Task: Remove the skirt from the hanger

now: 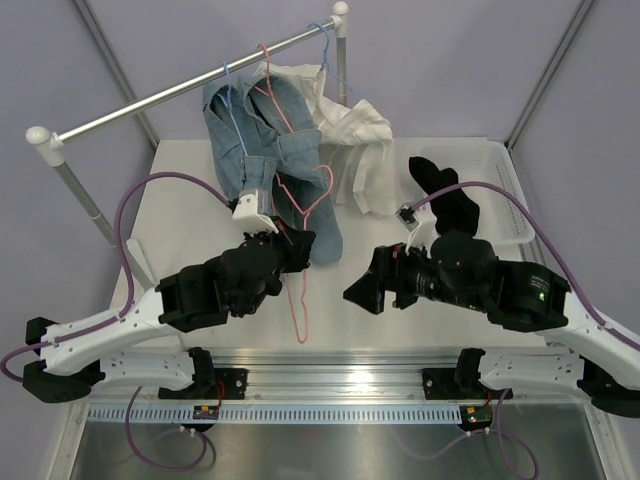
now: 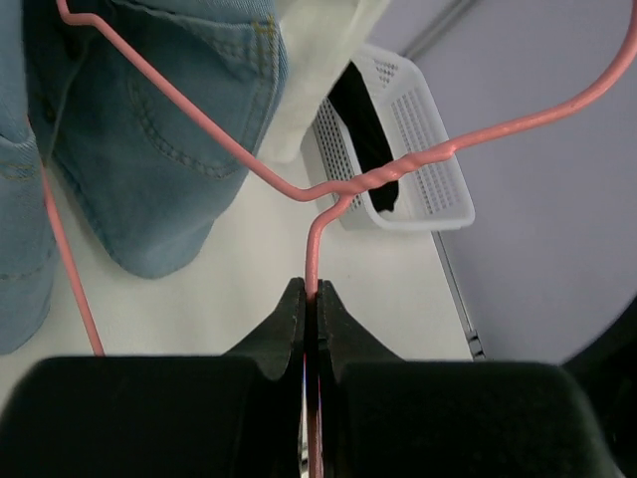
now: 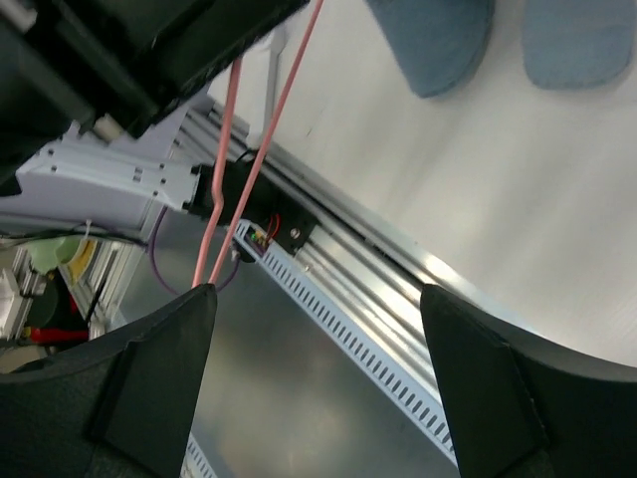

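Pinching the pink hanger [image 2: 378, 177] at lower centre, the left fingers [image 2: 279, 334] are clamped tight; the right fingers [image 3: 164, 373] gape wide, empty. Farther off at upper right, the skirt [image 2: 363, 129] lies in the white basket [image 2: 428, 149]. Swinging the hanger could snag the jeans [image 2: 169, 110].

The right arm [image 1: 500, 285] hides the skirt [image 1: 450, 200] at its 6 o'clock end. In the left wrist view the hanger [image 2: 398, 171] runs off at 11, 2 and 6 o'clock, the jeans [image 2: 179, 100] at 9 to 12.
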You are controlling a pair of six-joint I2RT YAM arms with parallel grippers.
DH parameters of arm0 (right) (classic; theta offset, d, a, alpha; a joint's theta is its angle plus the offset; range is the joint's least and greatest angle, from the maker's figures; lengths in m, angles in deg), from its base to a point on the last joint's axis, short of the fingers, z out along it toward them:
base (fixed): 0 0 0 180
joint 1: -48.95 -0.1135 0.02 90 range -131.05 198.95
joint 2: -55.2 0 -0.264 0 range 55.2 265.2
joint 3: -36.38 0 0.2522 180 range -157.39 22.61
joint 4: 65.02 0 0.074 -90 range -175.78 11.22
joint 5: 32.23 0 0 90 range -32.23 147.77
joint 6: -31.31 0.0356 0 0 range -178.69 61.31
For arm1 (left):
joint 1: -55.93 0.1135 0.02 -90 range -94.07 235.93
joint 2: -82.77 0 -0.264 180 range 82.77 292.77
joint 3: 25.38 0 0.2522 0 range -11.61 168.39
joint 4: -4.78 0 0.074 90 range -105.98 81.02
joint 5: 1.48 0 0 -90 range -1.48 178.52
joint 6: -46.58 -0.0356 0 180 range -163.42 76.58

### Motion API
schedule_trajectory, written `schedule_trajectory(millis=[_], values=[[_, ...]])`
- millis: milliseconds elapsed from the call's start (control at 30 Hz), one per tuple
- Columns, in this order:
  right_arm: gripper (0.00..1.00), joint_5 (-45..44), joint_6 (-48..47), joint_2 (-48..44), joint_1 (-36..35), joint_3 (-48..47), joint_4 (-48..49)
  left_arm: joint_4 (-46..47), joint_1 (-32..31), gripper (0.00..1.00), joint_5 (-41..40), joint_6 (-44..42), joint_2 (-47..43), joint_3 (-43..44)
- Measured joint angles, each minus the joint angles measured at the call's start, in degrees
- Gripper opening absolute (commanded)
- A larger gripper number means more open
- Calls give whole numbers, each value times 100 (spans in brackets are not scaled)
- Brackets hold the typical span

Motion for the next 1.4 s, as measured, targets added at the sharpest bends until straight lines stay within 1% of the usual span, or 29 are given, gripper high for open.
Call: schedule_trajectory(millis=[100,167,267,333,367,433,467,533,733,867,1067,1133,1267,1333,1367,1400], values=[[89,-590,216,188,-929,-87,13,-138,-131,0,-570,144,72,153],[89,-999,284,479,-1368,-269,15,-354,-186,0,-914,299,179,363],[86,-1519,306,1008,-1775,-568,90,-741,-212,0,-1296,560,361,719],[84,-1764,302,1362,-1934,-605,260,-968,-212,0,-1436,664,428,868],[81,-1873,299,1508,-2004,-595,330,-1097,-214,0,-1488,695,452,920],[78,-2015,282,1661,-2098,-540,542,-1388,-216,0,-1604,723,472,957],[74,-2072,280,1663,-2135,-487,638,-1515,-216,0,-1637,752,479,957],[71,-2170,275,1628,-2188,-396,800,-1637,-216,0,-1687,828,498,960],[69,-2522,273,1563,-2302,-219,1056,-1672,-236,0,-1718,1025,614,1034],[68,-2592,234,1484,-2358,-199,1104,-1661,-245,0,-1718,1034,699,1038],[58,-2588,225,1497,-2361,-173,1158,-1670,-245,0,-1711,1034,789,1158],[57,-2581,227,1528,-2363,-149,1202,-1668,-251,0,-1709,1034,807,1263],[48,-2575,232,1648,-2365,-114,1303,-1690,-282,0,-1709,1025,852,1488],[38,-2575,232,1692,-2369,-98,1357,-1698,-297,0,-1709,1023,896,1591],[31,-2581,234,1705,-2376,-94,1370,-1703,-302,0,-1709,1021,914,1626],[14,-2586,238,1709,-2385,-92,1373,-1703,-315,0,-1709,1014,922,1639]])
